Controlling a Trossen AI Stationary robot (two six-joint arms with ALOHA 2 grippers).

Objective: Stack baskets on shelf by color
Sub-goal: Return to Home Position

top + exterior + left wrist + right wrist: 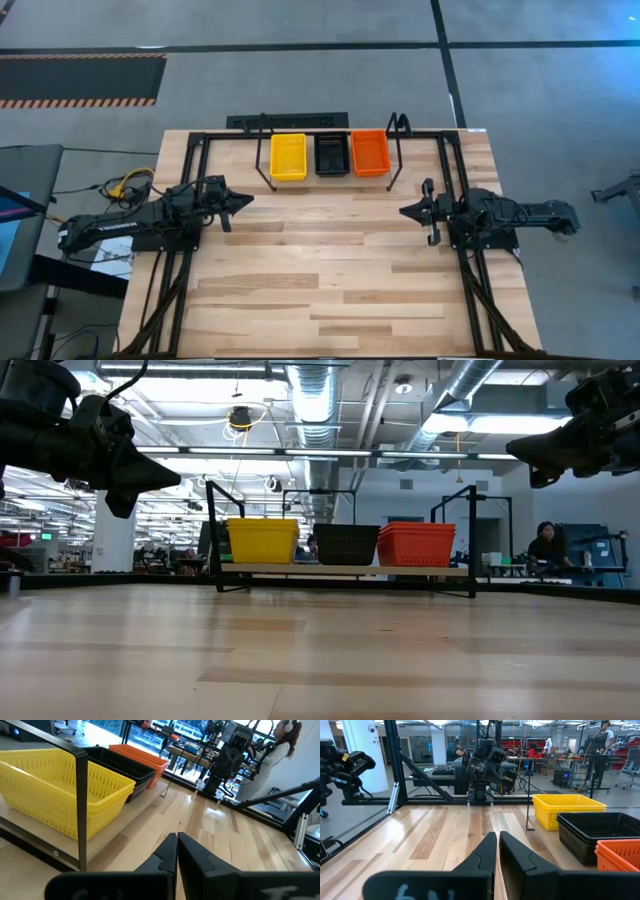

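Note:
Three stacks of baskets stand side by side on the shelf [340,570] at the table's far edge: yellow [289,157] on the left, black [332,155] in the middle, red-orange [370,152] on the right. They rest by their bottoms on the light board, between the black wire hoops [397,150]. My left gripper [245,200] hovers shut at the table's left, pointing toward the middle, nearer than the shelf. My right gripper [405,211] hovers slightly open at the table's right, facing it. Neither holds anything. The left wrist view shows the yellow stack [60,790] close by.
Bare wooden tabletop [320,270] lies between and in front of the two arms. Black frame rails [195,160] run along the table's left and right sides. A dark strip [288,121] lies behind the shelf. A person [545,545] sits in the room beyond.

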